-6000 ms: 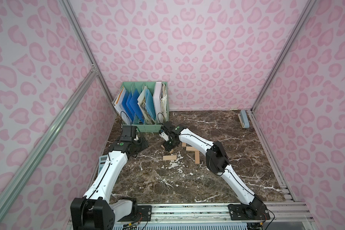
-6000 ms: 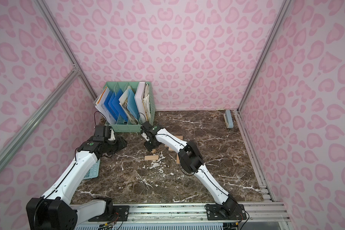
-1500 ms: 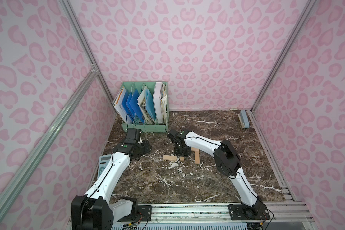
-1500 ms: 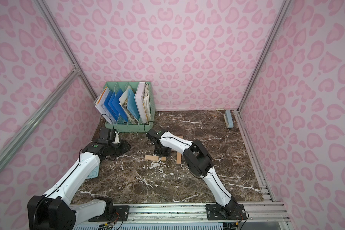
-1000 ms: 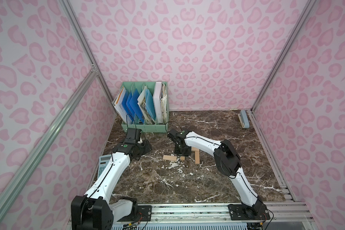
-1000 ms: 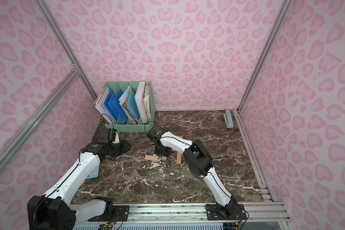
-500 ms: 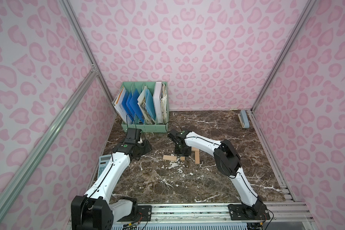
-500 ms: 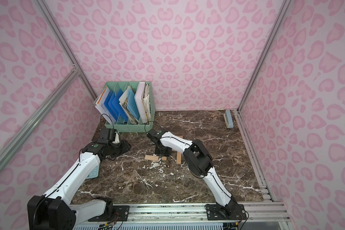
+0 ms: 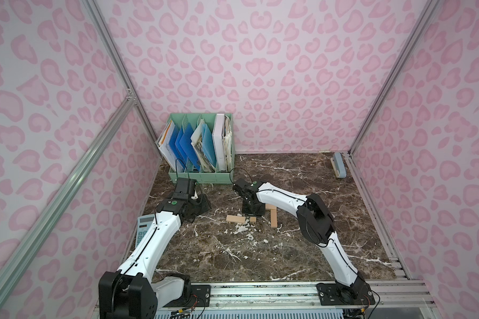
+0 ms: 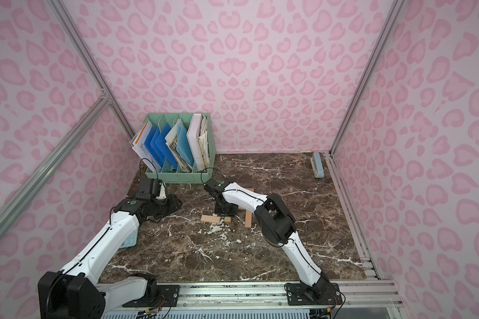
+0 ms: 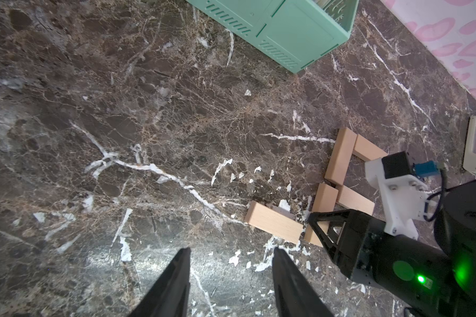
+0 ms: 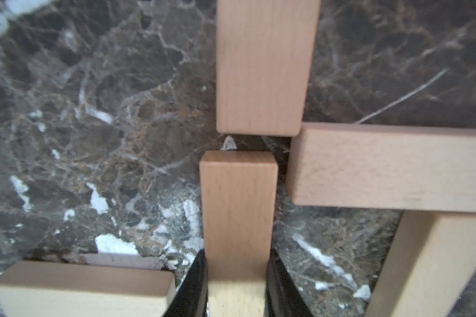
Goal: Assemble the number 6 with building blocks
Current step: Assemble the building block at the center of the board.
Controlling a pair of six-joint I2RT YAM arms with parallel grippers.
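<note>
Dark brown marble tabletop (image 9: 233,248) inside pink-patterned walls. At the left edge lies a calculator (image 9: 143,225); beside it the left gripper (image 11: 231,251) hangs empty, jaws apart, over bare stone, with a green file rack (image 9: 202,176) at the far left behind it. Near the middle a loose block (image 9: 235,219) lies flat. Just right of it the right gripper (image 12: 235,255) is clamped on the lower-left block (image 12: 238,197), lined up end to end with the upper-left block (image 12: 261,68) and beside the crossbar (image 12: 382,167). The number 6 (image 11: 353,201), made of tan building blocks (image 11: 341,156), looks one stroke short, though the arm hides part of it. The step in hand seems to be placing the lower-left stroke; next, release cleanly without nudging, then fetch the loose block to close the bottom. A grey-blue bar (image 9: 339,165) sits far right.
</note>
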